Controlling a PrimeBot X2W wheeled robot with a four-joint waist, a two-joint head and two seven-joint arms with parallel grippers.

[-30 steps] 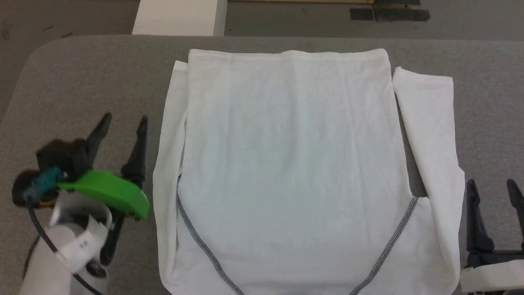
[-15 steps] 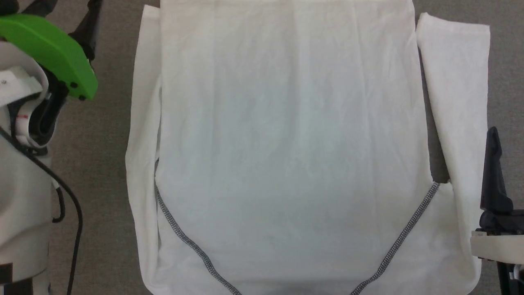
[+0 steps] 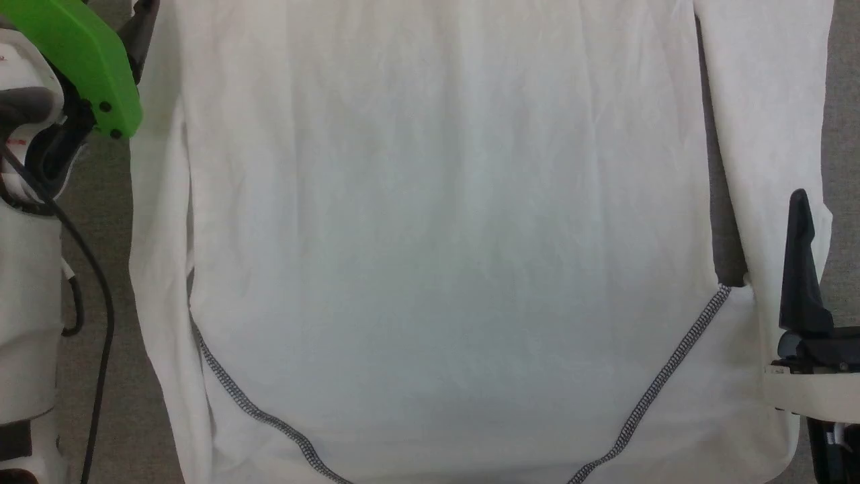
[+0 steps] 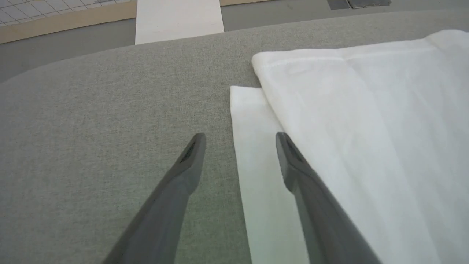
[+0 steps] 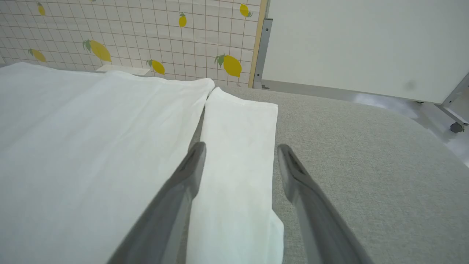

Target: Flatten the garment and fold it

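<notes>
My left gripper [image 4: 240, 146] stands wide open and empty. In the left wrist view, one finger hangs over the bare grey table [image 4: 91, 121] and the other over the garment's sleeve edge, which lies tucked under the body. My right gripper [image 5: 241, 154] is also spread and holds nothing, with its fingers either side of the other sleeve [image 5: 238, 154], which lies straight beside the body. In the head view the garment [image 3: 437, 235] lies flat across most of the frame, its zigzag seams [image 3: 672, 376] running diagonally near the bottom. A white box [image 4: 177, 20] sits at the top of the left wrist view, beyond the table.
</notes>
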